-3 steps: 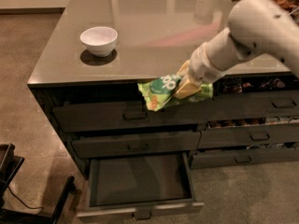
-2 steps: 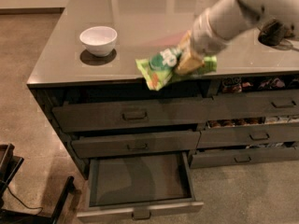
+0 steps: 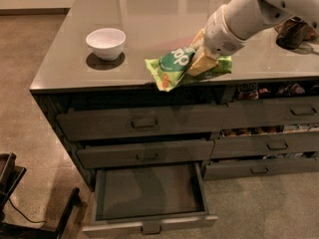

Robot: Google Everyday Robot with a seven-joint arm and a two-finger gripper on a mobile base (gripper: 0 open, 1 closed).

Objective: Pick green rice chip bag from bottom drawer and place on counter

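i see a white bowl (image 3: 105,43) sitting upright at the left, and the gripper (image 3: 199,63) is well to its right. snack packets (image 3: 286,89) peek out above the narrow right-hand drawers (image 3: 291,112). a black frame (image 3: 15,193) stands on the speckled brown floor (image 3: 30,49), bottom left.

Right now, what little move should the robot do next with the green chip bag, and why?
Probably carry it a little farther in over the counter, then lower it. The gripper is shut on the green rice chip bag right at the counter's front edge, and a corner of the bag hangs past that edge, so letting go here might drop it toward the open bottom drawer.
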